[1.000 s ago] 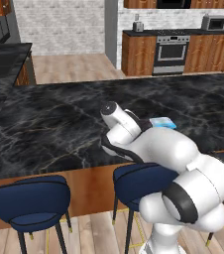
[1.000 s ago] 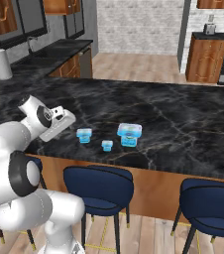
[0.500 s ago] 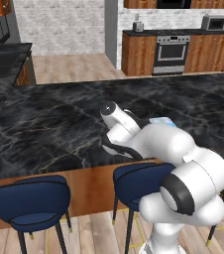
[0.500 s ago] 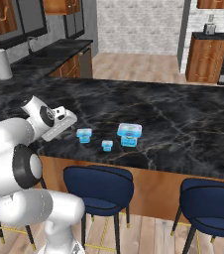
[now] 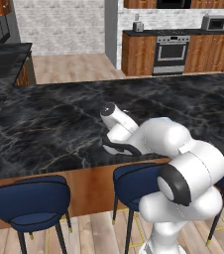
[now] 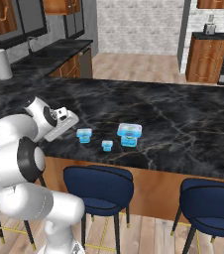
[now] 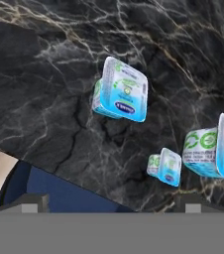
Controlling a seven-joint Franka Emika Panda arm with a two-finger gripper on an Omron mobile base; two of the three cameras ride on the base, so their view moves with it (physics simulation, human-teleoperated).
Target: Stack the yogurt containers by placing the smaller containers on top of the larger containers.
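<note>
Hand view: middling light-blue, white-topped yogurt tub (image 7: 120, 90) upper centre, tiny tub (image 7: 165, 166) lower right, biggest tub (image 7: 217, 151) at right edge, all apart on black marble counter (image 7: 39, 84). Gripper (image 7: 111, 202) fingers spread wide, empty. Approach step; next, likely descend onto a smaller tub.

We see a black marble island counter (image 5: 44, 124) with a wood front and navy stools (image 6: 98, 187) tucked under it. Light wood plank floor (image 6: 134, 67). White brick back wall (image 5: 59, 25). Wood cabinets flank a steel oven (image 5: 170, 52), microwave (image 5: 214, 22) above the counter. Paper towel roll (image 6: 1, 63) near the sink side.
</note>
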